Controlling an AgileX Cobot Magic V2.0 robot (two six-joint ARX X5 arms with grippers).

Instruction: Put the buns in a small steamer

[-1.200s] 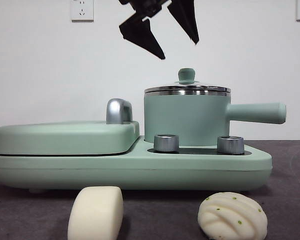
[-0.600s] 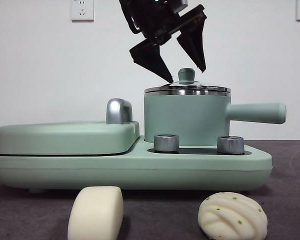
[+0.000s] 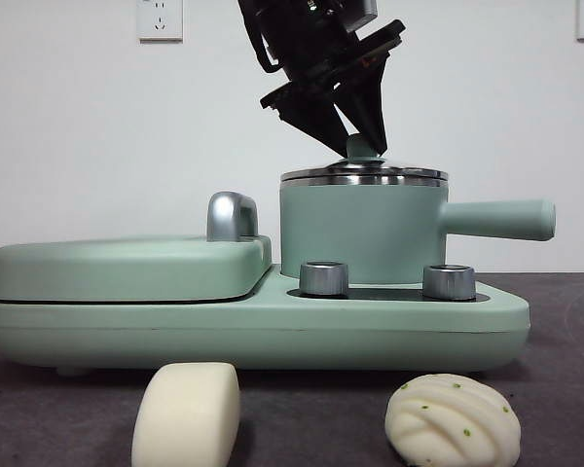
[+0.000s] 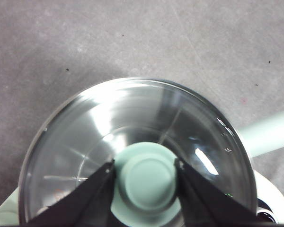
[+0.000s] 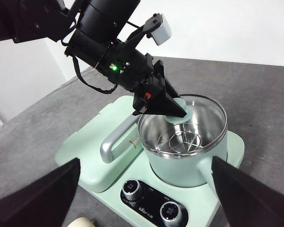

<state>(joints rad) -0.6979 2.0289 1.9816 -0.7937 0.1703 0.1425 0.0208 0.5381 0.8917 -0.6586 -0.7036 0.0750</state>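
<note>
Mint-green knob (image 4: 146, 176) sits pinched between your left gripper (image 4: 145, 171) jaws, because the glass lid (image 4: 132, 142) covers the small steamer (image 3: 363, 233). Both buns (image 3: 187, 413) wait on the table in front; your right gripper (image 5: 142, 198) hangs spread wide above.

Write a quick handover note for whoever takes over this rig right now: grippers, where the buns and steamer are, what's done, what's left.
Left gripper: at the steamer lid's green knob, one jaw on each side of it, lid not lifted.
Right gripper: open, waiting above the table, holding nothing.
Small steamer: on the cooker base, glass lid on.
Smooth cream bun and pleated bun with green specks: both on the table in front of the base, untouched.
Done: knob reached.
Left: lift the lid off, put both buns into the steamer.
</note>
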